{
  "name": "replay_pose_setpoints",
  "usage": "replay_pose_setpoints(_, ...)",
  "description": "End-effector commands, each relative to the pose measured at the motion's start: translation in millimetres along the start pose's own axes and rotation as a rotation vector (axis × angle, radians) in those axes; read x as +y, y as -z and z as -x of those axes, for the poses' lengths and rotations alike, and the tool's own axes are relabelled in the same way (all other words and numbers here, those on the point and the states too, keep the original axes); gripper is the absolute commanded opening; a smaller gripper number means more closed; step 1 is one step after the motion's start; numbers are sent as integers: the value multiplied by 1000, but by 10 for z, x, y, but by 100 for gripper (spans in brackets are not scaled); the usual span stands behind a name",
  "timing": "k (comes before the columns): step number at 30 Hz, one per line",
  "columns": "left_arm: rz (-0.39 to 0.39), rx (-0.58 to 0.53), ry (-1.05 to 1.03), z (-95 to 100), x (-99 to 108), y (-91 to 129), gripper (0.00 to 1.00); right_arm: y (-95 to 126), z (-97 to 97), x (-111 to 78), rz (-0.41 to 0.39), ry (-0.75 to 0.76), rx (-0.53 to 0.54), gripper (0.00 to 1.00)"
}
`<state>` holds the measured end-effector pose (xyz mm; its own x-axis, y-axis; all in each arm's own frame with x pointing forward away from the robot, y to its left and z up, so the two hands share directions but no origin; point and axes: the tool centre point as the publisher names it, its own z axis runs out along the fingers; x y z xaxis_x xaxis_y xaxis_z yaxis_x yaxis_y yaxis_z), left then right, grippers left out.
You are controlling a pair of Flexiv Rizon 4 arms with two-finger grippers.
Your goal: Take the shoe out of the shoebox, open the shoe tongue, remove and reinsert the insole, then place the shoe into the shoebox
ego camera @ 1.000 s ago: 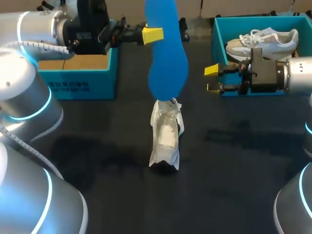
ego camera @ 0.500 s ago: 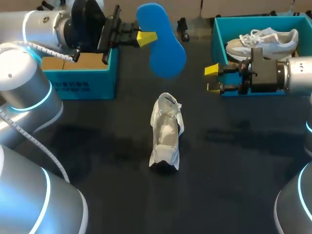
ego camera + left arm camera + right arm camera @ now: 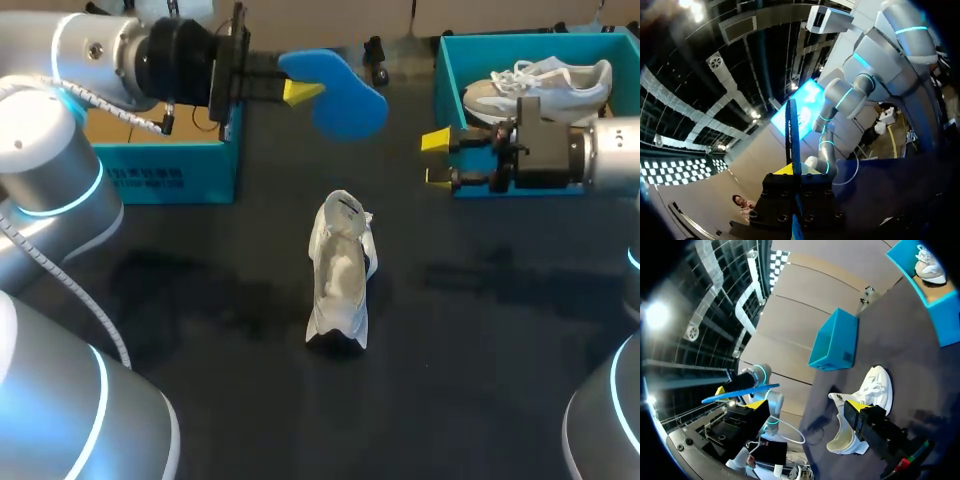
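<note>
The left end effector (image 3: 302, 92) is pinched on the blue insole (image 3: 338, 97), holding it in the air near the far edge of the dark surface (image 3: 480, 380), between the two teal boxes. In the left wrist view the insole (image 3: 791, 127) shows edge-on, clamped between the fingers. The white shoe (image 3: 340, 280) stands on its sole near the middle of the surface, opening upward, well apart from the insole. The right end effector (image 3: 433, 160) has its fingers spread and holds nothing, just beside the near wall of the right shoebox (image 3: 447, 60) at the far right corner, where a second shoe (image 3: 540, 82) lies inside. The left shoebox (image 3: 160, 160) sits toward the far left corner
</note>
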<state>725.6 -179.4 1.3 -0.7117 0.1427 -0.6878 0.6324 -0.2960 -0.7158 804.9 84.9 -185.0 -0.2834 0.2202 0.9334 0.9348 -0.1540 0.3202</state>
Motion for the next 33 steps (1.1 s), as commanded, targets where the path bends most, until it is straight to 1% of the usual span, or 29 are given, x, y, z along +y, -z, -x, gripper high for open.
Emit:
replay_pose_setpoints(1,5,-60,-191,-70,90,19,0,-18,-3,-21,22,-30,-7,100)
replay_pose_setpoints(2,5,-72,-213,-73,106,33,0,-16,0,-14,25,-34,-11,100)
replay_pose_setpoints(5,27,-52,-374,-140,201,75,0,-11,-8,3,39,-56,-16,100)
replay_pose_setpoints(6,37,-64,-386,-148,218,84,0,-12,-14,11,39,-60,-15,100)
replay_pose_setpoints(7,37,-47,-464,-164,244,95,0,-19,-33,20,39,-60,-15,100)
replay_pose_setpoints(8,43,-57,-445,-182,263,101,0,-30,-54,26,34,-60,-13,100)
replay_pose_setpoints(10,54,-37,-549,-208,321,118,0,-46,-91,41,29,-61,-12,100)
replay_pose_setpoints(11,56,-43,-553,-224,340,125,0,-51,-110,49,27,-62,-12,100)
replay_pose_setpoints(12,57,-36,-603,-243,365,132,0,-55,-131,56,25,-62,-11,100)
replay_pose_setpoints(14,44,-9,-696,-299,411,151,0,-60,-168,69,20,-61,-8,100)
replay_pose_setpoints(16,45,-12,-705,-337,444,165,0,-61,-206,81,17,-63,-6,100)
replay_pose_setpoints(17,43,20,-768,-368,477,177,0,-65,-230,89,7,-67,-6,100)
replay_pose_setpoints(22,27,78,-905,-482,581,210,0,-90,-294,116,-14,-85,8,100)
replay_pose_setpoints(26,27,129,-988,-573,669,236,0,-117,-337,151,-24,-91,21,100)
replay_pose_setpoints(31,57,162,-1008,-681,777,251,0,-181,-386,198,-38,-81,33,100)
replay_pose_setpoints(33,86,172,-993,-710,810,244,0,-211,-405,216,-43,-79,34,100)
